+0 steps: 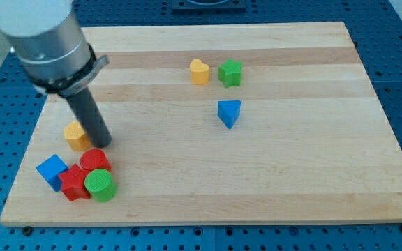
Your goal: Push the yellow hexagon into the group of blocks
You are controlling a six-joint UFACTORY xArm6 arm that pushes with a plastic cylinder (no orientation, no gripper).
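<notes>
The yellow hexagon (pixel 76 134) lies at the view's left on the wooden board (pixel 257 188). My tip (pixel 102 144) stands just right of it, touching or nearly touching its right side. Below them is a tight group: a red cylinder (pixel 94 161), a green cylinder (pixel 100 184), a red block (pixel 72 183) and a blue cube (pixel 51 171). The hexagon sits a short gap above this group. The tip is just behind the red cylinder.
A yellow heart-shaped block (pixel 199 71) and a green star-like block (pixel 230 72) sit side by side at the view's upper middle. A blue triangle (pixel 229 112) lies below them. The board's left edge is close to the group.
</notes>
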